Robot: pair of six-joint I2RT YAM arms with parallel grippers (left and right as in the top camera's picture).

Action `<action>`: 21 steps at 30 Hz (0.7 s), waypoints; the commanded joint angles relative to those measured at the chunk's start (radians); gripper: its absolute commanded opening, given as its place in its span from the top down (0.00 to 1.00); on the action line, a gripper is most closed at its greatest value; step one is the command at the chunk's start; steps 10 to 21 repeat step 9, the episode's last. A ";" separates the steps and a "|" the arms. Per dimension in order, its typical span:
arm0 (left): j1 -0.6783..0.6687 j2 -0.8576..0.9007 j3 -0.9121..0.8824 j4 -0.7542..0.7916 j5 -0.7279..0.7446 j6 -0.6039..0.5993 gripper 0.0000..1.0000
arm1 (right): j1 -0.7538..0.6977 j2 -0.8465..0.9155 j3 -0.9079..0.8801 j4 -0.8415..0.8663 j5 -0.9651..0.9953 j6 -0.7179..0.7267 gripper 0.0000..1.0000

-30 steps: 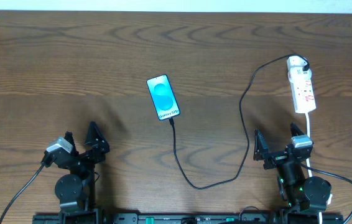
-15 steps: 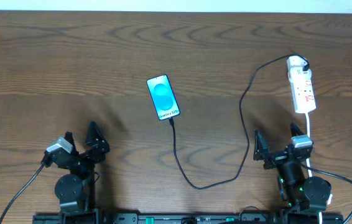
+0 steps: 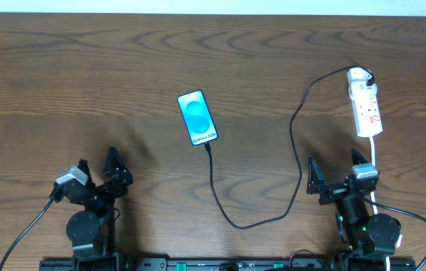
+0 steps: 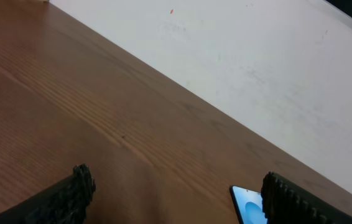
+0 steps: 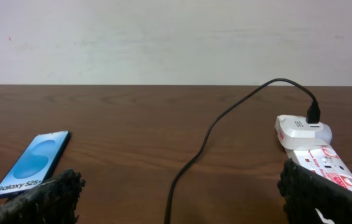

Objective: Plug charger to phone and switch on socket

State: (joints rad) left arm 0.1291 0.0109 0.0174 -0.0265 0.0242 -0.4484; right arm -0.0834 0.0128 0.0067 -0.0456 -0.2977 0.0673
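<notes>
The phone [image 3: 198, 117] lies near the table's middle, its blue screen lit. It also shows in the right wrist view [image 5: 32, 162] and partly in the left wrist view [image 4: 249, 205]. The charger cable [image 3: 296, 143] runs from the phone's lower end, loops forward, then up to the white plug on the socket [image 3: 366, 105] at the far right. The cable tip sits at the phone's lower edge. The socket also shows in the right wrist view [image 5: 316, 152]. My left gripper [image 3: 96, 172] and right gripper [image 3: 336, 170] are both open and empty near the front edge.
A white wall [image 5: 163, 37] rises behind the table's far edge. The socket's white lead [image 3: 373, 162] runs forward beside my right gripper. The brown wooden table [image 3: 85, 75] spans the view.
</notes>
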 commanded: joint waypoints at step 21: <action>0.004 -0.007 -0.013 -0.046 -0.010 0.002 0.12 | 0.006 -0.004 -0.001 -0.006 0.000 0.006 0.01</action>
